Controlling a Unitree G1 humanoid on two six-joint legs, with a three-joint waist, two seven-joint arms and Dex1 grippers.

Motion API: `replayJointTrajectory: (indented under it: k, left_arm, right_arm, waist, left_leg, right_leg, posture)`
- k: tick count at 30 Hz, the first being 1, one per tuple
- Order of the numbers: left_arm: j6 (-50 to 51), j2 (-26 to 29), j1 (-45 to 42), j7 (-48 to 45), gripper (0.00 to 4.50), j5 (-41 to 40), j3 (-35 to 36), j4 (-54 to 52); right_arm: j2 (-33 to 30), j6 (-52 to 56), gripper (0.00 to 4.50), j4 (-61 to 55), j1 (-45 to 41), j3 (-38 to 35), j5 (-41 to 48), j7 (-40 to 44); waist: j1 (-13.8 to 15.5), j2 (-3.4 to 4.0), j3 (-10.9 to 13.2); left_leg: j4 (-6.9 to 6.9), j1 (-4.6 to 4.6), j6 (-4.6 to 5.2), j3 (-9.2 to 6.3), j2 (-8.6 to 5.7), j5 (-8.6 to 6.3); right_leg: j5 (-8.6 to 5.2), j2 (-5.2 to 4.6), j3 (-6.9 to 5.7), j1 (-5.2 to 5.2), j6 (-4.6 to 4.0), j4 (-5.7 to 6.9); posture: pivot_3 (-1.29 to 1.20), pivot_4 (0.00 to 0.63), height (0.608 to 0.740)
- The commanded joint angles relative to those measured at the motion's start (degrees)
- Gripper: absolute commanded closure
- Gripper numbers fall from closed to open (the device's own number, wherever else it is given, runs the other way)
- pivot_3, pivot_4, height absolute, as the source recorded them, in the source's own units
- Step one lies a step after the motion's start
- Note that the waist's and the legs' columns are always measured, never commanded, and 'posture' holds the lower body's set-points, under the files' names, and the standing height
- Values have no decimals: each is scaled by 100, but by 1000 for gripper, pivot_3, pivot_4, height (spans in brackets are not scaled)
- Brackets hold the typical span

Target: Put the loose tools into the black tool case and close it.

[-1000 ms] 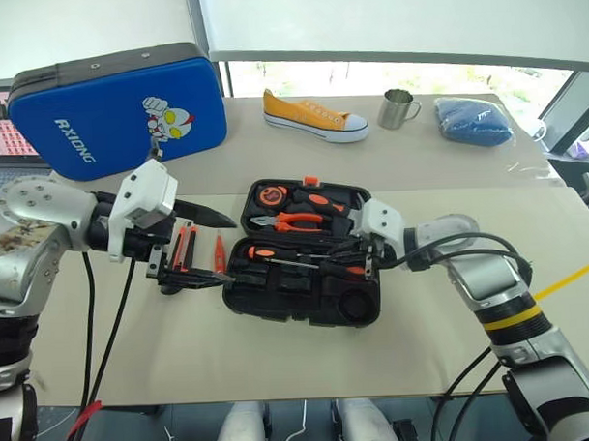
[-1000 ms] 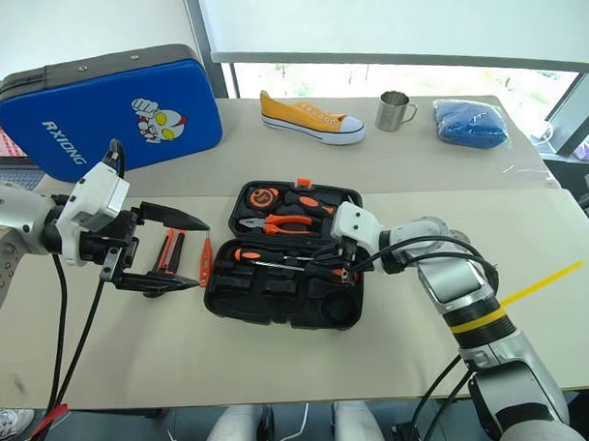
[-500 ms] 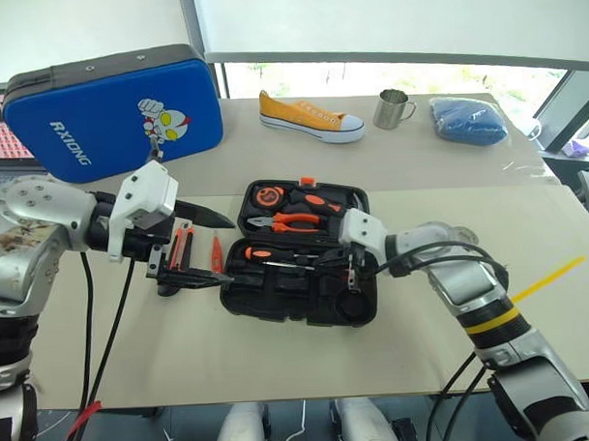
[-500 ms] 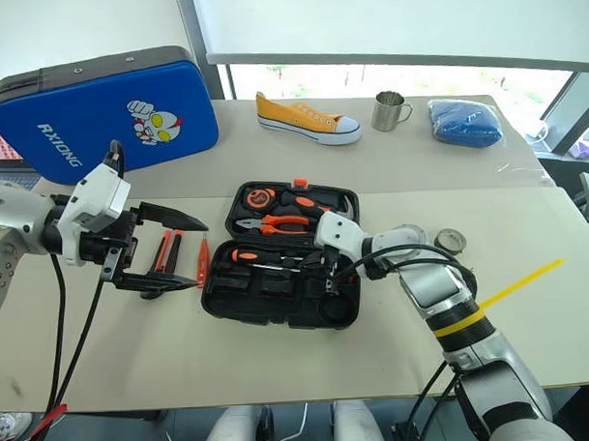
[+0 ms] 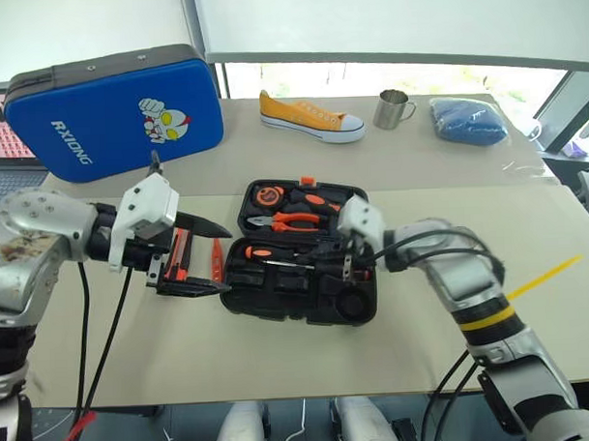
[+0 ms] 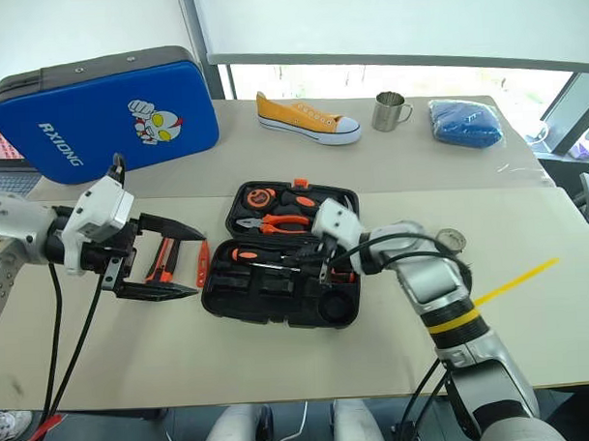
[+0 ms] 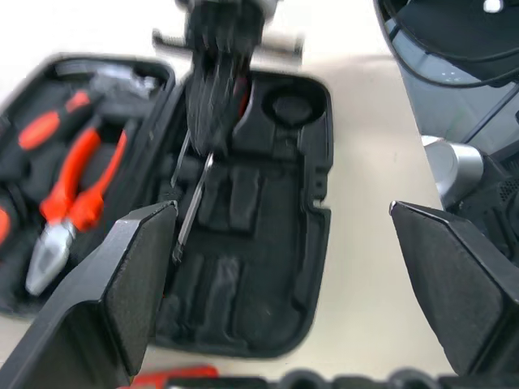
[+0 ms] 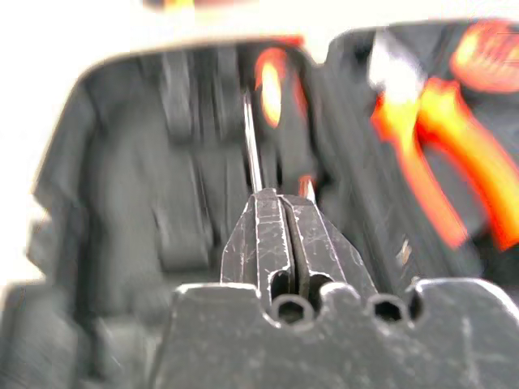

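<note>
open black tool case (image 5: 301, 278) lies under the closed right end effector (image 5: 346, 267); left end effector (image 5: 204, 259) gapes beside it.

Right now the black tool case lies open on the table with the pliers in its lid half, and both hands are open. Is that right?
One slip: the right hand is shut, as the right wrist view shows. The left hand is open; the black tool case lies open with the pliers inside.
</note>
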Motion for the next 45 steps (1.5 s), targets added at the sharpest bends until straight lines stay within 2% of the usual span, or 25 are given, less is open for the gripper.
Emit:
replayJointTrajectory:
  k: [1, 3, 5, 8, 10, 11, 12, 13, 15, 21, 25, 30, 34, 38, 45]
  left_arm:
    - [559, 38, 1207, 692, 0, -121, 1450, -754]
    - [712, -82, 2083, 831, 0, -39, 2219, -1064]
    - [745, -322, 3076, 929, 0, 205, 3075, -1203]
    - [623, -729, 4246, 1107, 0, 567, 4030, -1256]
    - [580, -946, 4745, 1211, 0, 656, 4400, -1325]
    - [587, -1029, 4935, 1240, 0, 659, 4516, -1385]
    - [588, -1092, 5079, 1289, 0, 671, 4573, -1443]
    - [599, -1130, 5158, 1361, 0, 672, 4588, -1494]
    - [956, -1125, 5058, 1651, 0, 500, 4516, -1699]
    - [3643, -532, 3262, 2824, 0, -827, 3743, -2408]
    - [5511, -385, 1409, 4015, 0, -913, 2664, -1934]
    - [5666, -550, -436, 5980, 0, -1568, 1473, -269]
    - [5666, -454, -1629, 6697, 0, -2238, 546, 725]
    - [5666, -531, -2898, 7329, 963, -2743, -516, 1876]
    - [5666, -908, -3953, 8413, 963, -3684, -1486, 3000]
  right_arm:
    - [-461, 686, 3910, -1072, 93, -998, 1069, 44]
    - [-688, 816, 3436, -1362, 256, -1174, 1430, 157]
    - [-867, 905, 2590, -1555, 364, -1322, 1776, 272]
    - [-1011, 944, 1606, -1631, 382, -1458, 2133, 305]
    - [-1079, 960, 825, -1611, 359, -1480, 2308, 310]
    - [-1121, 945, 652, -1608, 363, -1477, 2362, 333]
    - [-1162, 893, 213, -1603, 368, -1448, 2373, 355]
    - [-1190, 859, 28, -1593, 371, -1423, 2383, 362]
    - [-1222, 815, 28, -1572, 372, -1398, 2422, 351]
    - [-1270, 721, 28, -1649, 454, -1394, 2501, 282]
    - [-1238, 692, 28, -1967, 730, -1497, 2591, 70]
    - [-1166, 712, 28, -2571, 1228, -1729, 2837, -422]
    - [-1035, 723, 28, -2900, 1514, -1776, 2964, -868]
    - [-895, 714, 0, -3264, 1912, -1823, 3078, -1386]
    - [-923, 679, 0, -3513, 2180, -1841, 3240, -1824]
  waist:
    - [-4, 1, 0]
    - [-3, 0, 1]
    - [-15, -2, 2]
    - [-42, 0, 4]
    - [-35, -1, 4]
    - [-13, -3, 5]
    - [16, -4, 5]
    - [30, -4, 5]
    - [80, -7, 5]
    - [110, -27, 6]
    - [37, -33, 9]
    - [7, -37, 12]
    - [22, -67, 28]
    - [51, -71, 30]
    - [17, -71, 30]
  left_leg:
    - [-5, 0, 1, -2, 5, -1]
    - [-10, 2, 4, -5, 7, -3]
    - [-14, 5, 4, -3, 7, -3]
    - [-20, 17, 4, 6, 8, -3]
    - [-19, 27, 3, 6, 8, -3]
    - [-18, 34, 3, 7, 8, -3]
    - [-18, 37, 3, 6, 7, -3]
    - [-17, 40, 2, 6, 7, -2]
    - [-15, 43, 1, 6, 5, -2]
    - [-10, 41, -1, -1, 5, -1]
    - [-12, 31, -1, -4, -1, -1]
    - [-15, 34, -3, -17, -6, 0]
    - [-14, 27, -12, -17, -4, 2]
    - [-12, 18, -22, -23, -12, 8]
    - [-12, 17, -26, -23, -17, 11]
  right_leg:
    - [0, -2, -2, 2, 0, 1]
    - [0, -7, -7, 5, 0, -2]
    - [0, -12, -9, 4, 0, -13]
    - [-1, -18, -7, 8, -2, -27]
    - [-3, -18, -7, 16, -5, -25]
    - [-3, -18, -8, 22, -5, -25]
    - [-3, -19, -9, 27, -5, -27]
    - [-3, -21, -9, 31, -5, -31]
    - [-3, -27, -12, 37, -5, -34]
    - [-2, -23, -15, 39, -3, -30]
    - [-1, -19, -13, 21, -2, -6]
    - [2, -16, -18, 18, -7, 5]
    - [6, -17, -19, 9, -12, -5]
    - [6, -24, -25, 9, -11, -4]
    - [6, -21, -23, 5, -11, 0]
  posture:
    - [0, 150, 740]
    - [0, 150, 740]
    - [0, 150, 740]
    - [0, 150, 740]
    - [0, 150, 740]
    - [0, 150, 740]
    - [0, 150, 740]
    - [0, 150, 740]
    - [0, 150, 740]
    - [0, 150, 740]
    - [0, 150, 740]
    - [0, 150, 740]
    - [0, 150, 740]
    - [0, 150, 740]
    - [0, 150, 740]
